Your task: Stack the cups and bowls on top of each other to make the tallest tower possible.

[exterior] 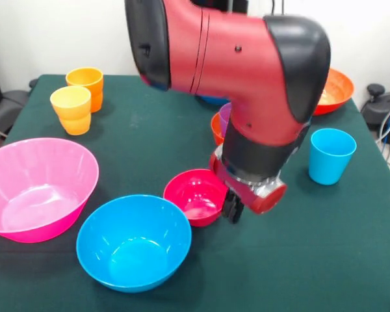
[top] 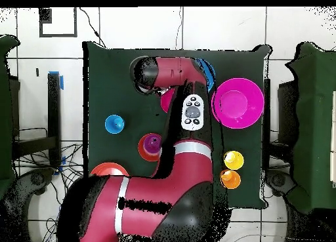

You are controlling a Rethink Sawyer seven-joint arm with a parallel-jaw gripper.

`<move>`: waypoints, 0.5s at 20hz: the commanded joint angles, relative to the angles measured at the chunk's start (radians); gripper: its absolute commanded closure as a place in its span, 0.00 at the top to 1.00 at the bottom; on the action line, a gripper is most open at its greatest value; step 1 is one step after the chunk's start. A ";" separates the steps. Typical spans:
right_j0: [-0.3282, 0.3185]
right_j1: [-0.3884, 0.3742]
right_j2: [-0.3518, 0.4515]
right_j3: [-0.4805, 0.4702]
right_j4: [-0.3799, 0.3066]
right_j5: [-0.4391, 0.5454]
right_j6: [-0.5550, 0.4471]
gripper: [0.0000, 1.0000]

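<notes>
My gripper hangs low at the right rim of the small magenta bowl, which sits on the table; in the overhead view only an edge of that bowl shows beside the arm. The purple cup stands in the small orange-red bowl just behind the arm; this pile shows in the overhead view. A blue bowl and the big pink bowl lie in front. The light blue cup, orange cup and yellow-orange cup stand apart.
The wide orange-red bowl sits at the far right corner. A second blue bowl is mostly hidden behind the arm. The arm's bulk covers the table's middle in both views.
</notes>
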 commanded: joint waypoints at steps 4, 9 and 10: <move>0.030 -0.238 0.047 0.187 0.088 0.216 -0.018 0.00; 0.032 -0.235 0.042 0.181 0.082 0.215 -0.027 0.00; 0.033 -0.230 0.040 0.180 0.078 0.209 -0.025 0.00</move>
